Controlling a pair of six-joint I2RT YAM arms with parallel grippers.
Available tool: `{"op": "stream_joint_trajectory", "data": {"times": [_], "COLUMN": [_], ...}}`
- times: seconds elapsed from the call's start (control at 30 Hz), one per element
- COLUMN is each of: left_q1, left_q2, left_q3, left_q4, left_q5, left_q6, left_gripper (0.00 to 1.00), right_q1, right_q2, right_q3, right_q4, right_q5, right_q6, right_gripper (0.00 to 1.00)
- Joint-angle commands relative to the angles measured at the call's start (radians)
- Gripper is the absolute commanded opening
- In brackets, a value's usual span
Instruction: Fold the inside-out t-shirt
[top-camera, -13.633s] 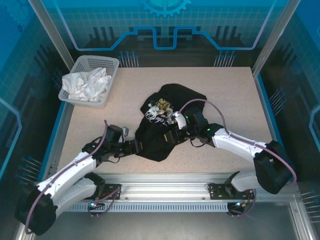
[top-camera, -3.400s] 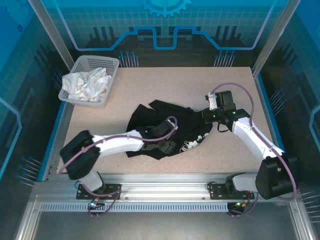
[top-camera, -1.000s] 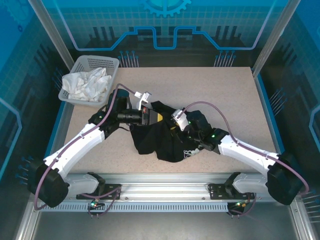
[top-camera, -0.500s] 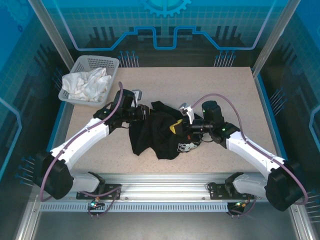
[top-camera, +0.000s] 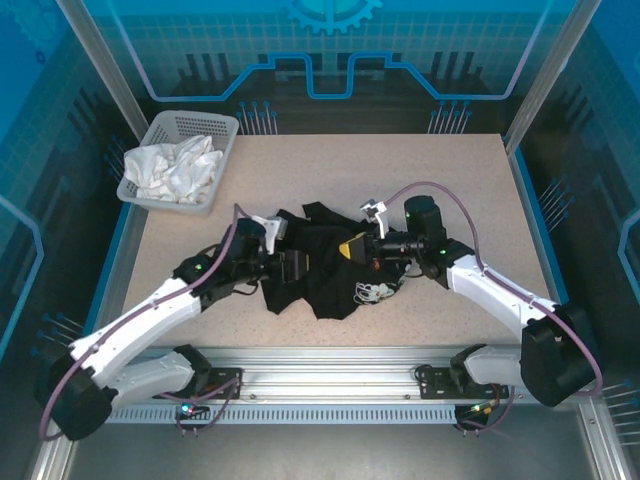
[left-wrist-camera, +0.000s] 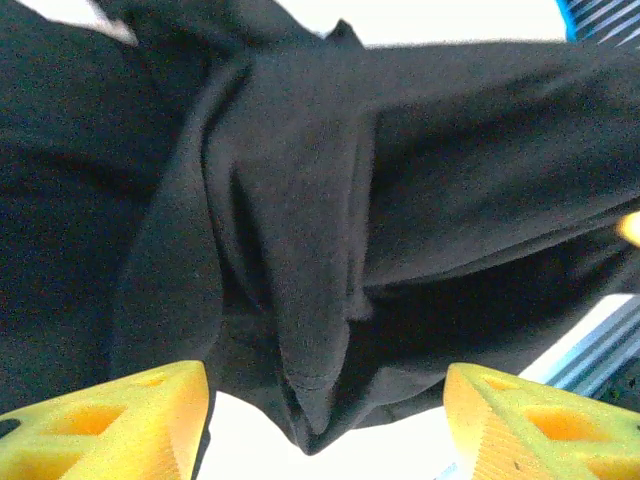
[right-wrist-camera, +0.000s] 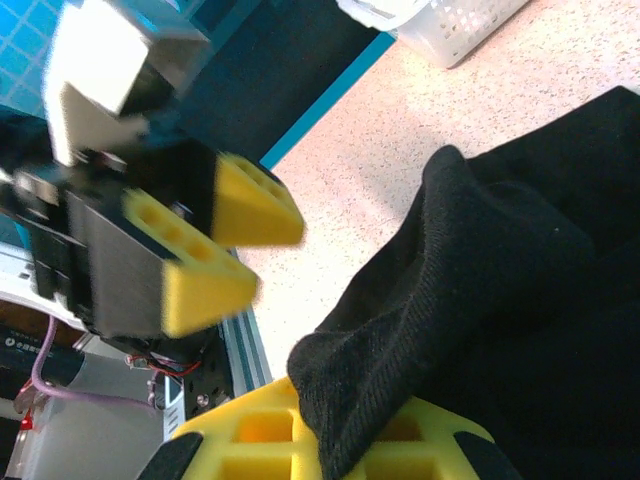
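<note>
The inside-out t-shirt (top-camera: 322, 262) lies bunched in a black heap at mid-table, a bit of white print (top-camera: 376, 292) showing at its right edge. My right gripper (top-camera: 350, 247) is shut on a ribbed edge of the fabric (right-wrist-camera: 440, 290), which is pinched between its yellow fingers (right-wrist-camera: 250, 435) and held well above the table. My left gripper (top-camera: 297, 268) stands open at the heap's left side. In the left wrist view a hanging fold of the shirt (left-wrist-camera: 310, 330) sits between the spread fingers (left-wrist-camera: 110, 420), touching neither. The right wrist view has the left gripper (right-wrist-camera: 278, 258) facing it, jaws apart.
A white basket (top-camera: 222, 125) holding a white cloth (top-camera: 175, 168) stands at the far left corner. Bare tabletop (top-camera: 440, 180) lies behind and to the right of the shirt. The metal rail (top-camera: 330, 360) runs along the near edge.
My left gripper has stayed open and risen. My right gripper has closed on the fabric and has risen slightly.
</note>
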Motion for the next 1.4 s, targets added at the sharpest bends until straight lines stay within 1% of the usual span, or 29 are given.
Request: {"op": "stream_joint_trajectory", "data": {"times": [0.0,0.1,0.17,0.23,0.27,0.3,0.33,0.37,0.4,0.57,0.7,0.8,0.93,0.97,1.1,1.13,1.27,1.37], "left_q1": [-0.011,-0.012,-0.011,-0.010,-0.011,-0.011,-0.009,-0.007,-0.004,0.025,0.055,0.076,0.086,0.086,0.092,0.093,0.099,0.101], "left_q2": [0.092,0.174,0.227,0.290,0.312,0.333,0.335,0.326,0.301,0.084,-0.076,-0.140,-0.161,-0.162,-0.167,-0.166,-0.163,-0.164], "left_q3": [-0.014,-0.019,-0.018,-0.005,0.004,0.014,0.014,0.008,-0.008,-0.133,-0.196,-0.202,-0.174,-0.164,-0.131,-0.124,-0.101,-0.096], "left_q4": [0.130,0.254,0.336,0.379,0.384,0.385,0.392,0.407,0.435,0.635,0.729,0.757,0.766,0.755,0.682,0.664,0.592,0.559], "left_q5": [0.099,0.138,0.166,0.184,0.192,0.201,0.218,0.240,0.270,0.472,0.560,0.631,0.724,0.735,0.734,0.728,0.697,0.678], "left_q6": [-0.040,-0.066,-0.083,-0.091,-0.088,-0.081,-0.071,-0.060,-0.047,0.013,0.014,0.011,0.016,0.023,0.076,0.089,0.133,0.152], "left_gripper": [0.65,0.63,0.59,0.47,0.39,0.29,0.16,0.06,0.00,0.00,0.00,0.00,0.00,0.00,0.00,0.00,0.00,0.00], "right_q1": [-0.015,-0.019,-0.023,-0.033,-0.039,-0.049,-0.060,-0.072,-0.085,-0.105,-0.101,-0.098,-0.079,-0.072,-0.031,-0.022,0.022,0.072], "right_q2": [-0.014,-0.031,-0.042,-0.056,-0.066,-0.079,-0.094,-0.108,-0.125,-0.170,-0.191,-0.198,-0.185,-0.183,-0.178,-0.189,-0.262,-0.321], "right_q3": [0.031,0.015,0.001,-0.005,-0.008,-0.007,-0.009,-0.010,-0.014,-0.002,-0.020,-0.030,-0.025,-0.015,0.061,0.070,0.073,0.081], "right_q4": [0.027,0.029,0.036,0.029,0.019,0.001,-0.019,-0.034,-0.053,-0.187,-0.177,-0.155,-0.149,-0.175,-0.383,-0.412,-0.470,-0.517], "right_q5": [-0.024,-0.018,-0.018,-0.024,-0.026,-0.023,-0.019,-0.014,-0.007,0.054,0.017,0.001,0.006,0.033,0.296,0.342,0.456,0.547], "right_q6": [0.010,0.010,0.013,0.010,0.003,-0.005,-0.015,-0.023,-0.033,-0.140,-0.180,-0.191,-0.192,-0.202,-0.267,-0.287,-0.361,-0.395], "right_gripper": [0.00,0.00,0.00,0.00,0.00,0.00,0.00,0.00,0.00,0.00,0.01,0.03,0.07,0.09,0.21,0.24,0.35,0.38]}}
